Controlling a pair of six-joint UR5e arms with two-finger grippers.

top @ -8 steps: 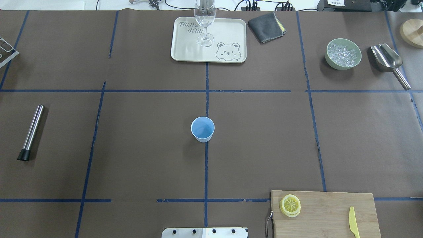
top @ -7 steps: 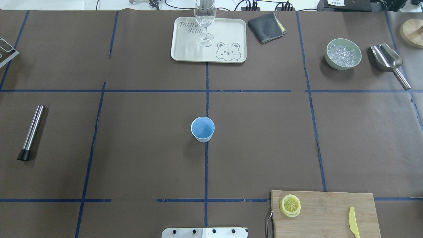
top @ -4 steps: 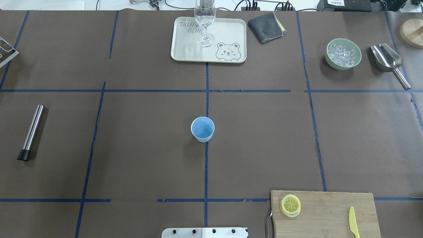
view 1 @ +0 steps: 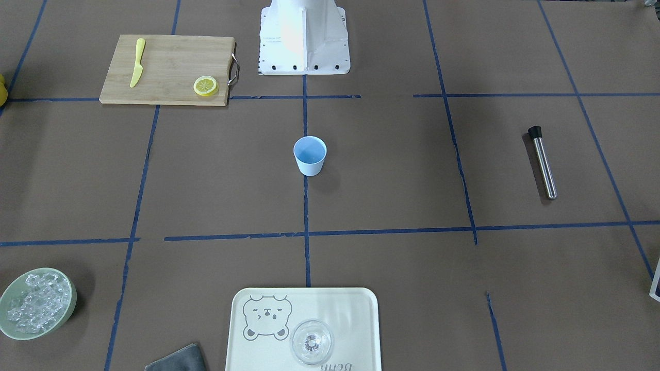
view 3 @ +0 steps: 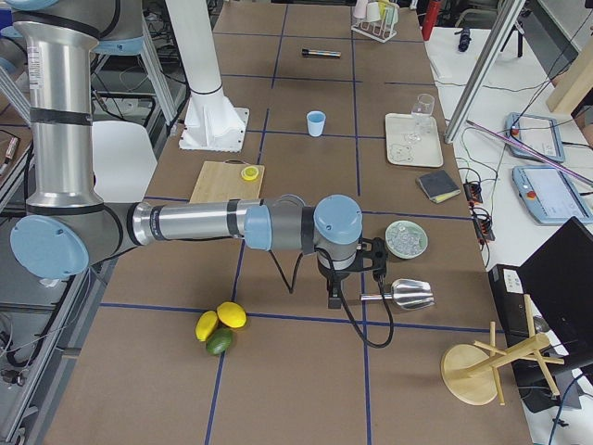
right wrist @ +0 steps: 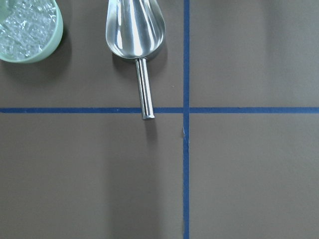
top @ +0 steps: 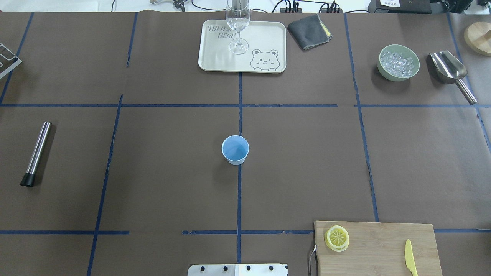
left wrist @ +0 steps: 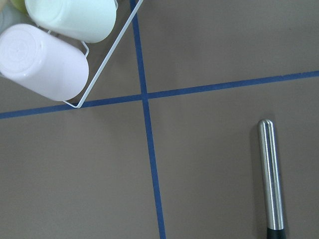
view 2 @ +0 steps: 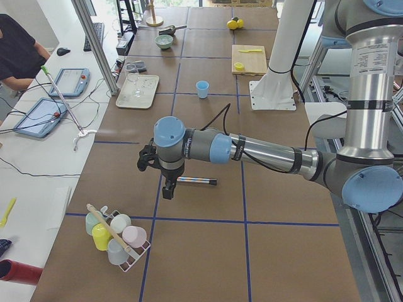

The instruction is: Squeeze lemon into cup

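The cut lemon [top: 337, 238] lies cut face up on the left end of a wooden cutting board [top: 376, 245] at the table's near right. The light blue cup [top: 235, 149] stands upright at the table's middle. Both also show in the front view: the lemon [view 1: 205, 85] and the cup [view 1: 310, 155]. My left gripper [view 2: 169, 192] hangs over the steel rod at the far left, away from both. My right gripper [view 3: 334, 298] hangs beside the metal scoop at the far right. Both are open.
A yellow plastic knife [top: 410, 257] lies on the board. A tray [top: 215, 53] with a stemmed glass [top: 238, 23] is at the back, with a grey cloth [top: 308, 30], an ice bowl [top: 385, 75] and a scoop [top: 448, 67]. A steel rod [top: 36, 153] lies left. A cup rack [view 2: 116, 236] stands beyond it.
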